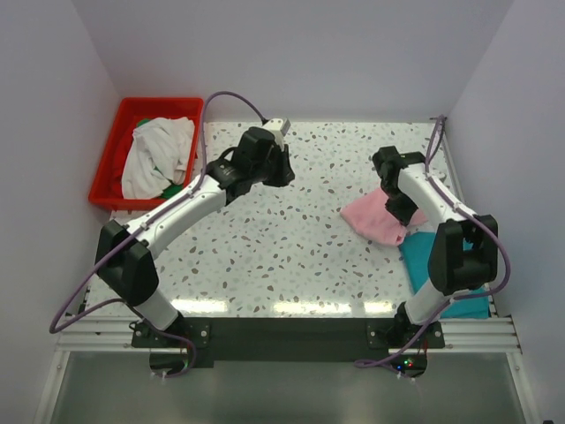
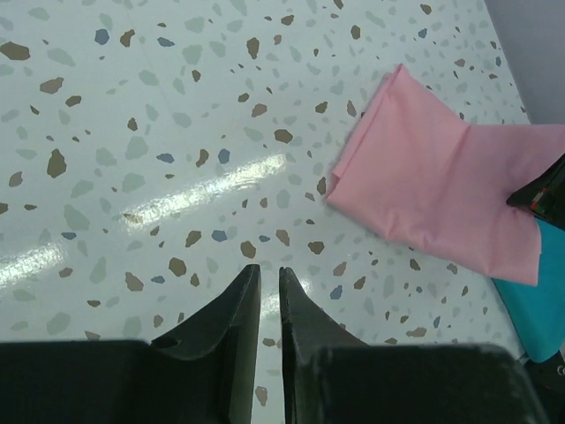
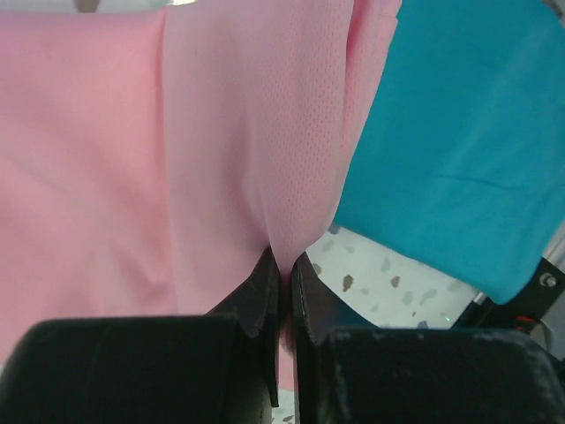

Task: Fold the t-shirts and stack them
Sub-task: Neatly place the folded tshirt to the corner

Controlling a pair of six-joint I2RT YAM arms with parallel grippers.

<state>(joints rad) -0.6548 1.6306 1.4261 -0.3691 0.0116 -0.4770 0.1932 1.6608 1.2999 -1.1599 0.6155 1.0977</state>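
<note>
The pink t-shirt [image 3: 177, 132] is pinched in the right jaws at the right desk [image 1: 291, 256] edge. The left jaws are almost closed, empty.

The pink t-shirt [image 3: 159, 159] is matt cloth with a fine pinhole weave; the teal t-shirt [image 3: 459, 124] looks smoother, also matt. The speckled table [image 2: 159, 115] is smooth and glossy, the red crate [image 1: 110, 163] smooth plastic.

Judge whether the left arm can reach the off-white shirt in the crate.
Probably yes: the left claw is empty, and the off-white shirt lies uncovered in the red crate on that side.
</note>
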